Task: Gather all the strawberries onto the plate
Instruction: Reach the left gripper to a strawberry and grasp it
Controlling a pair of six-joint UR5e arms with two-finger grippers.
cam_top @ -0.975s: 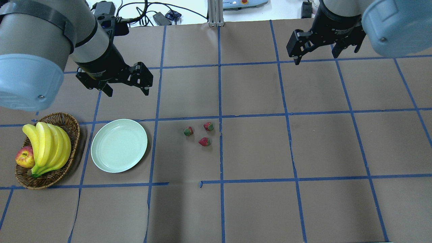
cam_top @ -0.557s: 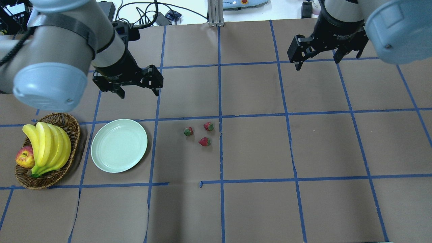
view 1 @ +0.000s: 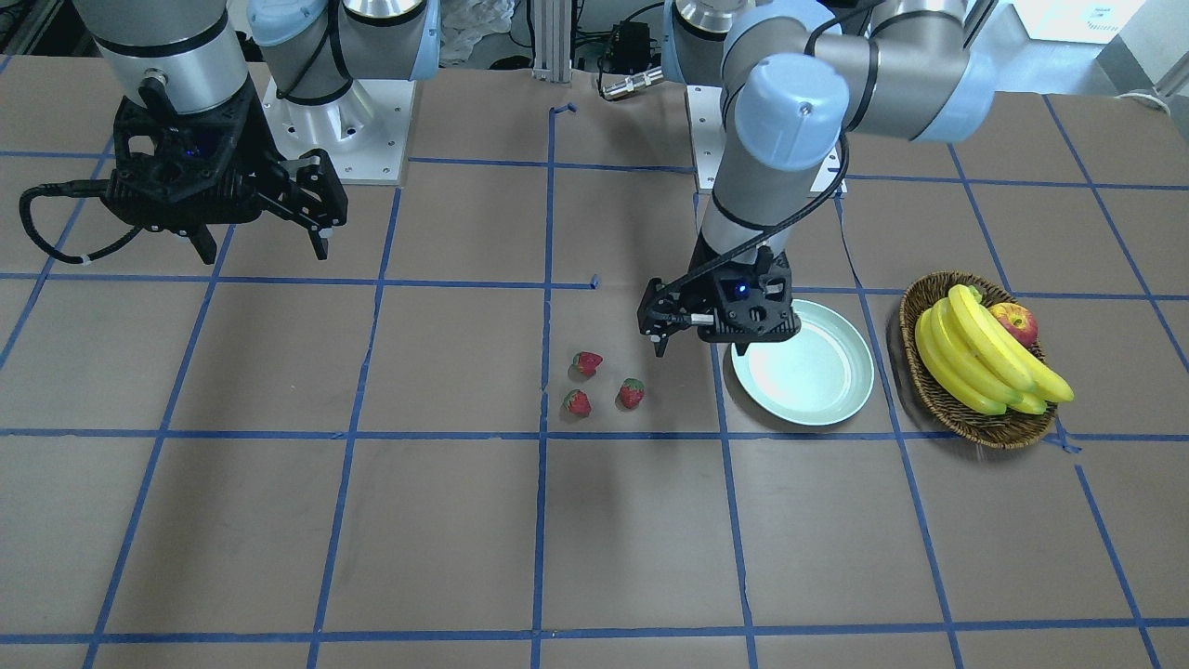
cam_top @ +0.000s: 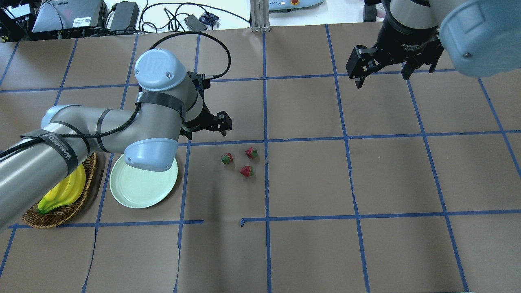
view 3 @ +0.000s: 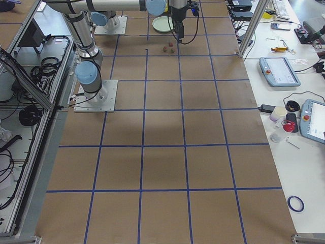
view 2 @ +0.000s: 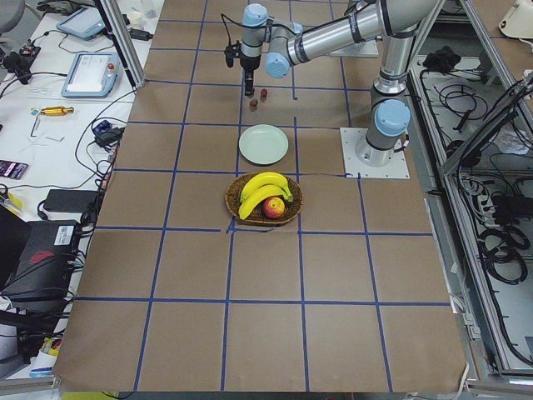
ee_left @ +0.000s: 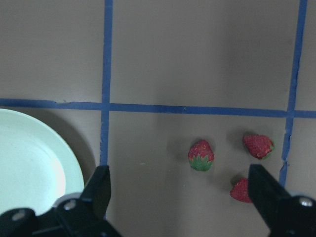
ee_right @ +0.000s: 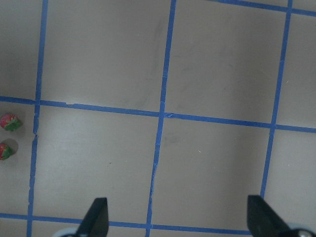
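Note:
Three strawberries (cam_top: 227,158) (cam_top: 251,152) (cam_top: 246,171) lie close together on the brown table, right of the mint-green plate (cam_top: 142,189). They also show in the front view (view 1: 586,362) (view 1: 577,402) (view 1: 632,393) and the left wrist view (ee_left: 201,154) (ee_left: 257,146) (ee_left: 240,190). My left gripper (view 1: 699,346) is open and empty. It hovers above the table between the plate (view 1: 817,381) and the strawberries. My right gripper (cam_top: 382,79) is open and empty, high at the far right, well away from the strawberries.
A wicker basket (view 1: 985,432) with bananas (view 1: 975,358) and an apple (view 1: 1014,323) stands beyond the plate on my left side. My left arm partly covers the plate and basket in the overhead view. Blue tape lines grid the table.
My left arm has swung toward the table's middle and lowered, bringing its gripper from behind the plate to near the strawberries. The right gripper has barely moved.

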